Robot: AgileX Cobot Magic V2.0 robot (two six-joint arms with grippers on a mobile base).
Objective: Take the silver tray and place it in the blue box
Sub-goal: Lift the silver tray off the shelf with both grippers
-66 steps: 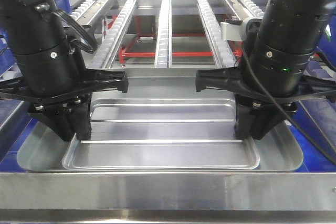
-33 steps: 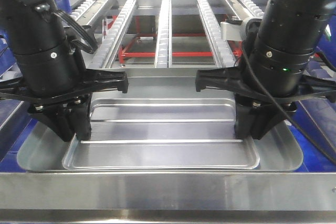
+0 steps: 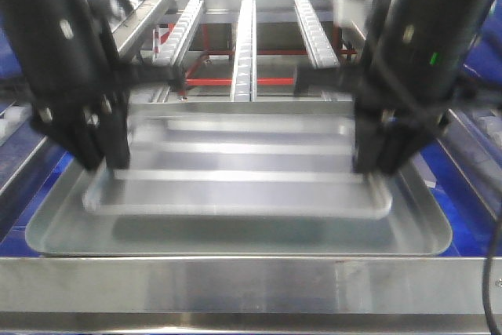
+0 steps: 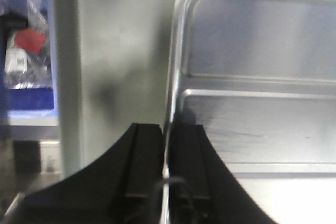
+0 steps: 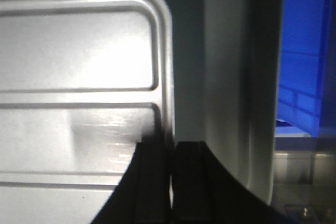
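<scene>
Steel-grey silver tray (image 3: 235,190) hangs blurred above a larger pan (image 3: 423,233); I see left end effector (image 4: 167,135) and right end effector (image 5: 172,148) each clamped on its opposite rims.

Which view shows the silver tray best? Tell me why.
The front-facing view: the whole silver tray shows, though motion-blurred. The left wrist view shows one end, its rim pinched by the left gripper; the right wrist view shows the other end, pinched by the right gripper.
</scene>
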